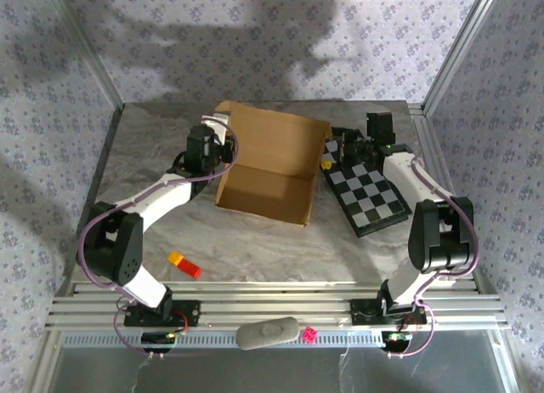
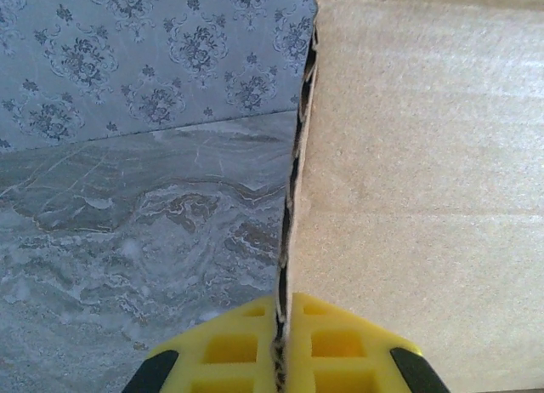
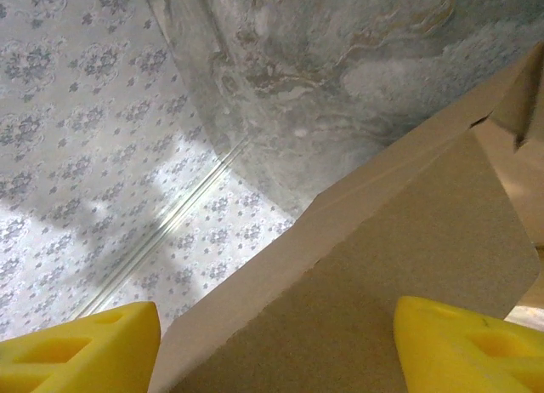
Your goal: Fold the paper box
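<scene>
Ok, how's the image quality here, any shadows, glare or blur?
Top external: big soft shadows across the back wall, the paper box sharp. Left wrist: the paper box, seen close up, looks soft and pale. Right wrist: a bright patch on the patterned wall, lower left.

So the left gripper [image 2: 283,312] is clamped tight on the edge of the paper box [image 2: 416,197], with a yellow finger [image 2: 229,346] on either side of the thin panel. Brown cardboard takes up the right half, the grey marbled surface [image 2: 127,248] is on the left, and there's a floral-patterned wall [image 2: 127,61] up behind it.
</scene>
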Tool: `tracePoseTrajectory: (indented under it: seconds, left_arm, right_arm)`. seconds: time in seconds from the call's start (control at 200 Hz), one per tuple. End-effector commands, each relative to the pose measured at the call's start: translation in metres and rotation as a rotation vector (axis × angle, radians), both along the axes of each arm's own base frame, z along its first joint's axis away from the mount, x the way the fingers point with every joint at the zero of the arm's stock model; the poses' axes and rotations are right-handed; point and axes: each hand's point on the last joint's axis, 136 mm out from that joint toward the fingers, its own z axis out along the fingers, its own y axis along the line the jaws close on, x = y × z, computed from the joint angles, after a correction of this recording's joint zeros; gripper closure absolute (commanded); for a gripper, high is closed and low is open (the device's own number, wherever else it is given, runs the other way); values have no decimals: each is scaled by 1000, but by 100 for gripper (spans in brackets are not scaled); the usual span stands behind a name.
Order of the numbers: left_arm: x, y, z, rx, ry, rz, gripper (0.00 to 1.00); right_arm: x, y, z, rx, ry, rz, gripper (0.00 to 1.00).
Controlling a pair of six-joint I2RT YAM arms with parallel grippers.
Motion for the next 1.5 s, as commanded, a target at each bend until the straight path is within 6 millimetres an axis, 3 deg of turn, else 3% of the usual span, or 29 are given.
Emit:
tracePoseTrajectory:
  seconds: [0.0, 0.39, 0.645, 0.675, 0.795, 0.999, 1.094, 1.189, 1.444, 1.459, 1.494]
  left_arm:
    - [6, -7, 26, -46, -64, -7, 100]
    - [1, -5, 31, -48, -84, -12, 100]
    - [1, -3, 30, -48, -98, -9, 100]
    - [1, -2, 30, -51, -102, -7, 100]
    - [3, 0, 30, -65, -117, 0, 100]
    - [5, 6, 30, -101, -168, 1, 100]
    - [5, 10, 29, -129, -184, -5, 100]
    - [4, 16, 31, -146, -219, 2, 100]
    - [-1, 11, 28, -136, -244, -69, 100]
    - [-1, 11, 28, -138, -248, -69, 99]
    - [-2, 12, 29, -146, -269, -70, 100]
  right_arm:
    - [4, 6, 1, 29, 17, -28, 25]
    - [28, 20, -9, 103, 25, -54, 31]
    - [24, 36, -5, 157, 48, -32, 39]
    - [18, 36, -18, 153, 82, -38, 40]
    - [15, 39, -15, 172, 89, -39, 43]
    - [9, 38, -11, 189, 102, -41, 41]
    - [6, 38, -9, 193, 108, -35, 32]
    - [5, 31, -11, 186, 120, -44, 30]
    - [13, 29, -11, 195, 130, -22, 27]
    - [18, 30, -1, 198, 106, -16, 27]
    - [19, 32, 1, 195, 109, 0, 27]
